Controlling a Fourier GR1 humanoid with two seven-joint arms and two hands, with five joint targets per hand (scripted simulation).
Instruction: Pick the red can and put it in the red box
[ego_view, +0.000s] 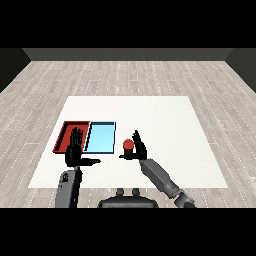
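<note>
The red can (128, 145) stands upright on the white table (165, 120), just right of the light blue tray (101, 138). My right hand (140, 149) is right beside the can on its right side, fingers straight and pointing up, thumb stretched out to the left below the can; the hand is open and not curled round the can. The red tray (64, 133) lies left of the blue tray. My left hand (75, 151) hovers open over the red tray's front edge, fingers up and thumb pointing right, hiding part of that tray.
The two trays lie side by side in the table's left half. Bare white table stretches to the right of the can and behind the trays. Grey wooden floor surrounds the table.
</note>
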